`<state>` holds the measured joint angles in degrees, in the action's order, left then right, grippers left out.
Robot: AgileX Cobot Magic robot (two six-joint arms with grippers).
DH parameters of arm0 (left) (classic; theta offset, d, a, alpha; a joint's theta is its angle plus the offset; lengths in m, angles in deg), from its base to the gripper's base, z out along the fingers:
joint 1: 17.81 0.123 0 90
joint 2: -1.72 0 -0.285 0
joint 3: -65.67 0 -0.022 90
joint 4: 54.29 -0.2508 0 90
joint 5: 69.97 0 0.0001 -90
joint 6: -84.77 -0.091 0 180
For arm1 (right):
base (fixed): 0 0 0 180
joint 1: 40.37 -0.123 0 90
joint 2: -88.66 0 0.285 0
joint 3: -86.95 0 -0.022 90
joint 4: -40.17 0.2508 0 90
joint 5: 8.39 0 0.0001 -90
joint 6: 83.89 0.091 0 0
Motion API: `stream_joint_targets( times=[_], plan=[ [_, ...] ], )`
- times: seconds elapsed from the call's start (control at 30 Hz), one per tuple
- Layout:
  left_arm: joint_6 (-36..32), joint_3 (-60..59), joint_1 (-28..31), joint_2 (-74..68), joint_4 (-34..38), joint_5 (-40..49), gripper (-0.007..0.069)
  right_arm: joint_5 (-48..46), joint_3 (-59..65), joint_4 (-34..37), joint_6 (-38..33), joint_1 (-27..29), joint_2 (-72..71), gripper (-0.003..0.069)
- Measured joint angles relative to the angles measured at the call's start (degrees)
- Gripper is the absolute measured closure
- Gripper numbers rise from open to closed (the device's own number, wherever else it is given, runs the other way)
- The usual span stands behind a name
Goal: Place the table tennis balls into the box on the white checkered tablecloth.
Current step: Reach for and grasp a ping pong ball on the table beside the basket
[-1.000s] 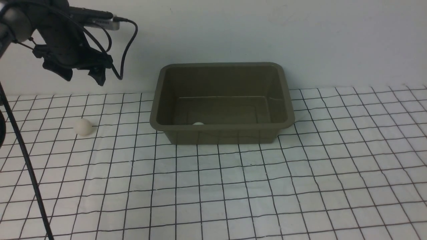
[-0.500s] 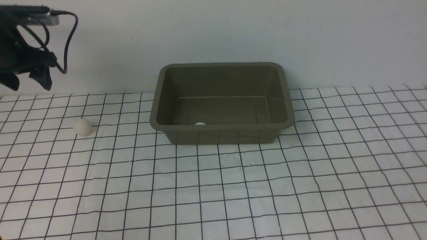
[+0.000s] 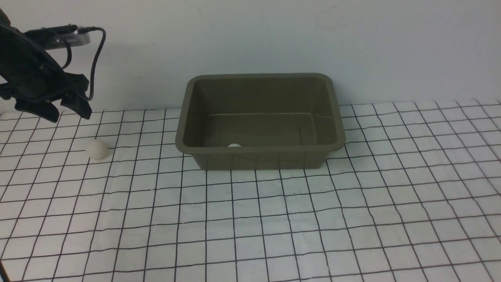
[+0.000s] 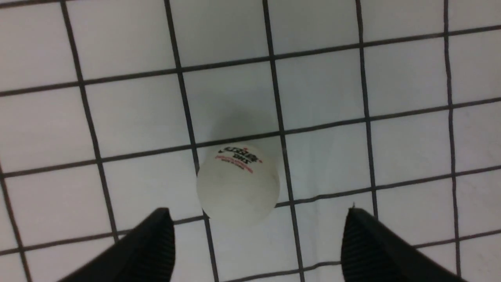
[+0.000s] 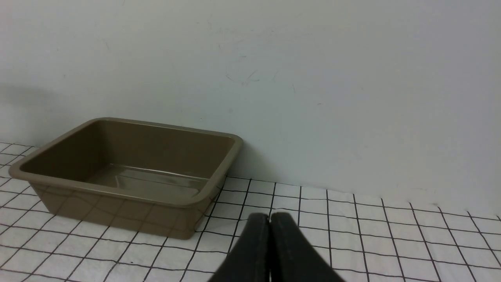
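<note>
One table tennis ball (image 3: 96,149) lies on the white checkered tablecloth (image 3: 274,219), left of the box (image 3: 258,149). My left gripper (image 3: 68,113) hangs open above and slightly left of that ball. In the left wrist view the ball (image 4: 238,184), with small red print on it, sits between and just ahead of the spread fingertips (image 4: 162,219), untouched. Another ball (image 3: 234,145) peeks over the near wall inside the olive-brown box. My right gripper (image 5: 270,219) is shut on nothing, high over the cloth to the right of the box (image 5: 117,192).
A pale wall stands right behind the box. The left arm's cable (image 3: 96,58) loops beside its wrist. The cloth is slightly wrinkled in front of the box.
The left gripper swung left away from the box, then came back a little right and lower over the loose ball. Its jaws stayed open. The balls have not moved.
</note>
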<state>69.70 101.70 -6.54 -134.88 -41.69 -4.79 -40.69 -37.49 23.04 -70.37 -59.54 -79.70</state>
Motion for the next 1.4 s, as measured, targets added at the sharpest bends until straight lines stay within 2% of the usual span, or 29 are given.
stream_joint_targets(
  times=[0.67,1.0,1.17,1.3,1.4],
  plan=[
    [-0.1,0.0,0.0,-6.3,-1.2,-3.2,0.0115,0.0,0.0,0.0,0.1,0.0,0.0,0.0676],
    [-0.1,0.0,0.0,-7.4,1.3,-5.4,0.0118,0.0,0.0,0.0,0.1,0.0,0.0,0.0676],
    [0.0,0.1,0.0,-8.2,2.0,-5.5,0.0172,0.0,0.0,0.0,0.1,0.0,0.0,0.0676],
    [0.3,0.2,0.1,-8.3,1.6,-5.4,0.0281,0.0,0.0,0.0,0.1,0.0,0.0,0.0676],
    [0.7,0.2,0.1,-8.2,1.5,-5.1,0.0279,0.0,0.0,0.0,0.1,0.0,0.0,0.0676]
  ],
)
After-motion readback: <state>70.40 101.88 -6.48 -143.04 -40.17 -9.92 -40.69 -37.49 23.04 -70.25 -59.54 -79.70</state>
